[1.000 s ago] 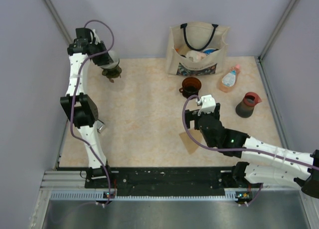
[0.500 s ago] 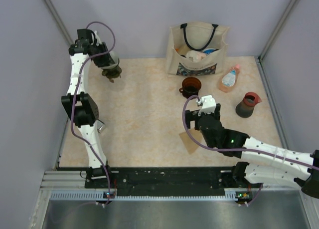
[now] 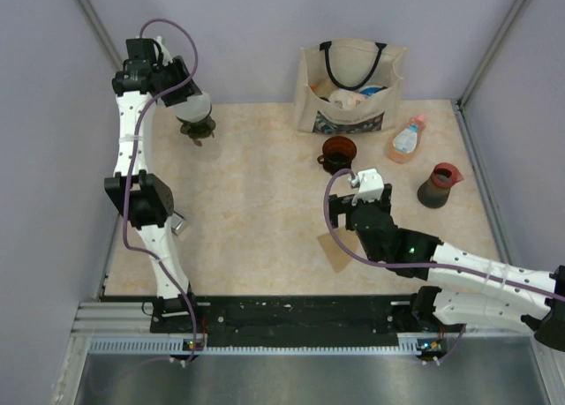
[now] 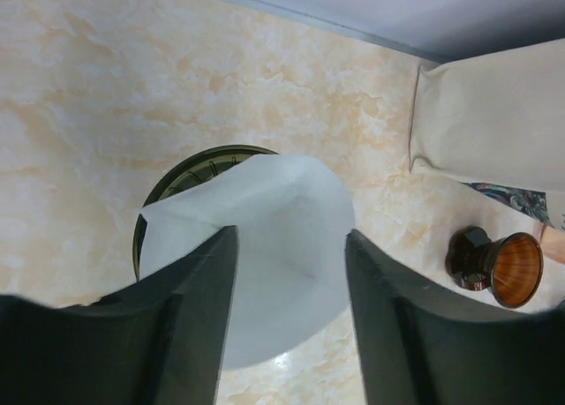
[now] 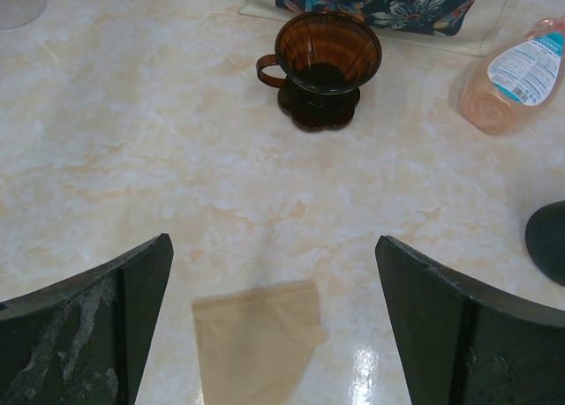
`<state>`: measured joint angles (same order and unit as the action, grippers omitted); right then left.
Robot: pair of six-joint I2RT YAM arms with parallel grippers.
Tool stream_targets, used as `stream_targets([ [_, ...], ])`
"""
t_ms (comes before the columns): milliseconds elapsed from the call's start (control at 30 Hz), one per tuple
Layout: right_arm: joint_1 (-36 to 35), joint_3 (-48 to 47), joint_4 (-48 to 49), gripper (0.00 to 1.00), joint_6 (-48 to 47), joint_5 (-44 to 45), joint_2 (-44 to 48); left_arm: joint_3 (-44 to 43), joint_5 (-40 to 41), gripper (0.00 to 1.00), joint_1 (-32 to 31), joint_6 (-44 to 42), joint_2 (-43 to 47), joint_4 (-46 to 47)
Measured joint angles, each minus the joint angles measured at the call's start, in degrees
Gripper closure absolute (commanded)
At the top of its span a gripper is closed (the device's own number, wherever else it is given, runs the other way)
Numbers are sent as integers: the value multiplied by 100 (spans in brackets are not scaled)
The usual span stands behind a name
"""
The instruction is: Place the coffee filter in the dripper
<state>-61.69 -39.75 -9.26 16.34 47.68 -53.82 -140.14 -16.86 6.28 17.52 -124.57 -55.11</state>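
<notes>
White paper is the thing to watch: the white filter lies over the dark dripper at the far left corner of the surface. It sits skewed, hiding the right side of the rim and spilling past it, while the left side of the rim stays bare. The left tool hangs above with its fingers apart on either side of the paper. I judge they are no longer pinching it, though the wrist view does not show this for certain.

So the placing looks nearly done, and the step in hand is the release and retreat. The next move calls for a straight lift that does not drag the light paper. If the cone has not settled, it would also need a gentle nudge toward the centre of the dripper.

Half a second ago the left tool was low, close on the dripper and covering most of the filter. Now the arm has risen and drawn back toward the corner, and the filter shows plainly where it was.

The right tool has not moved. Its fingers are spread wide above a brown filter lying flat, and they hold nothing. Beyond it stand an amber dripper, a tote bag, a soap bottle and a dark jug.
</notes>
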Motion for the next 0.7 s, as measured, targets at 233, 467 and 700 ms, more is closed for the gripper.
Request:
stream_targets([
  [233,192,-48,-179,1,87,11,17,175,26,1,-105,125,826,46],
  [467,1687,-518,-817,1,442,-577,46,2745,654,1,-1040,192,3685,984],
  [700,3705,-752,-1547,1,721,-1137,308,6769,1121,1,-1899,859,6975,2520],
])
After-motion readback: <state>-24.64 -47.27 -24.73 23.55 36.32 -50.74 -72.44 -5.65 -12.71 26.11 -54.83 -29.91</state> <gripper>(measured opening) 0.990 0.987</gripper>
